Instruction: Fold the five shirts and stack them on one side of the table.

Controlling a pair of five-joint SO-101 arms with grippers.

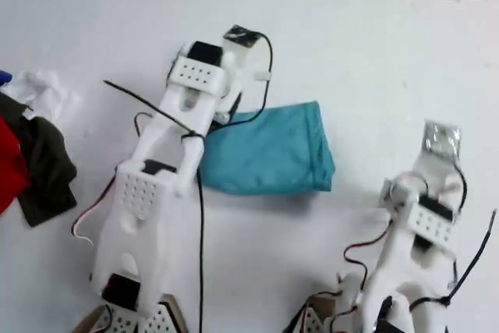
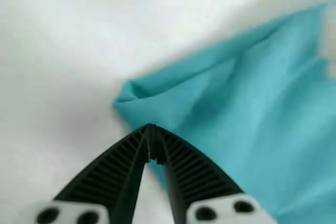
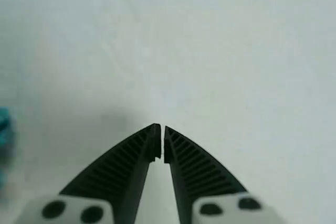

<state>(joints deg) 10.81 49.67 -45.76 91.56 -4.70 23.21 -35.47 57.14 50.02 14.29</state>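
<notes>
There's the right gripper (image 3: 160,142) hanging over the white table (image 3: 220,45); its black ribbed fingers (image 3: 126,166) are drawn together, tips all but touching, nothing pinched between them; well off to one side of the gripper, a sliver of teal shirt (image 3: 3,124) lies on the table.

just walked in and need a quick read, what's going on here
The left gripper, fingers shut, sits at a corner of a folded teal shirt in the middle of the table; whether it pinches cloth is unclear. The right gripper, also shut, is over bare table. A heap of shirts lies at one edge.
</notes>
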